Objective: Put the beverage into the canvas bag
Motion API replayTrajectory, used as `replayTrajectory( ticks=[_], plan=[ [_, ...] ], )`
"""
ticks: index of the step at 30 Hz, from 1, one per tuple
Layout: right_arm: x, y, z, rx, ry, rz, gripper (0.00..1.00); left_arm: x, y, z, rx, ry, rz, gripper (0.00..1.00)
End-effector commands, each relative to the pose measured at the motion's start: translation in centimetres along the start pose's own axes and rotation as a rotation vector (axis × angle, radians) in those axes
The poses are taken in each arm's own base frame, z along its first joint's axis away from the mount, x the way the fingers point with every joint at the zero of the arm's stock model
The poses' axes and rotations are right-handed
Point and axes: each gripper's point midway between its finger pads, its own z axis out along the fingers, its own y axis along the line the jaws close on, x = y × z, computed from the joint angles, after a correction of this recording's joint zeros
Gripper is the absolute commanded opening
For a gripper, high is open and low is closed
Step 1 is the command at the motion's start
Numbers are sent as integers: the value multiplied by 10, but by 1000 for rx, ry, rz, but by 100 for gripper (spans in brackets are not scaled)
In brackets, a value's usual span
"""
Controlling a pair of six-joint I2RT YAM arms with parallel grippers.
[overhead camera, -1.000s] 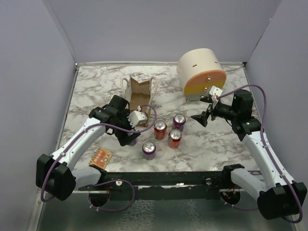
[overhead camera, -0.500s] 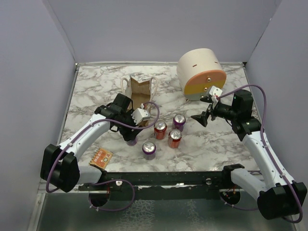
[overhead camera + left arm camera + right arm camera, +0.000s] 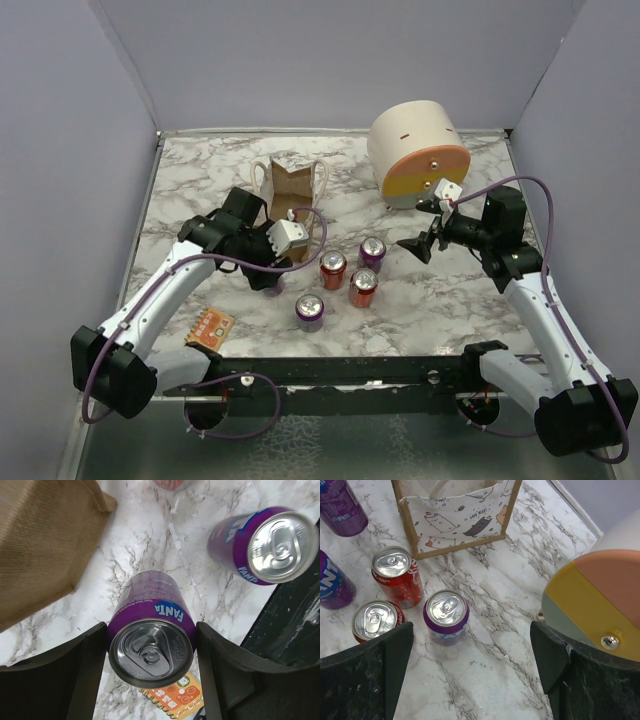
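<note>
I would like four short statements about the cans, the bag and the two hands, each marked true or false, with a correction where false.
1. The left hand has its fingers on both sides of a purple can. True.
2. The right hand holds a red can. False: it is open and empty.
3. The canvas bag lies flat on the table. False: it stands upright.
4. Two red cans stand on the table. True.

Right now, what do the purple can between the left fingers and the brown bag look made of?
The purple can: likely aluminium, glossy printed wall, bare shiny silver lid with pull tab. The bag: probably woven canvas or jute, matte, visible ribbed weave.
</note>
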Motion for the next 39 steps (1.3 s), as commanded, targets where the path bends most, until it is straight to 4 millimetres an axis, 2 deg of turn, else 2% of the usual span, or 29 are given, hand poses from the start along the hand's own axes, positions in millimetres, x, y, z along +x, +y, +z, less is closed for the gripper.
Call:
replayTrajectory(
  ticks=[1, 5, 9, 11, 14, 19, 25, 32, 39],
  plan=[
    [1, 1, -1, 2, -2, -7, 100, -54, -9, -51, -6, -186, 91, 0],
    [2, 1, -1, 2, -1, -5, 100, -94, 4, -90, -108, -306, 113, 0],
    [1, 0, -2, 6, -3, -10, 100, -143, 32, -136, -284, -463, 86, 0],
    [1, 0, -2, 8, -3, -9, 100, -161, 46, -149, -347, -517, 54, 0],
    [0, 0, -2, 9, -6, -15, 100, -181, 64, -155, -399, -567, 5, 0],
    [-1, 0, -3, 13, -7, -18, 100, -197, 99, -143, -472, -555, -58, 0],
    [-1, 0, -4, 13, -8, -21, 100, -192, 134, -119, -552, -447, -129, 0],
    [-2, 0, -4, 12, -10, -23, 100, -183, 147, -76, -524, -404, -207, 0],
    [-1, 0, -4, 12, -7, -22, 100, -168, 172, -42, -533, -338, -322, 0]
  ],
)
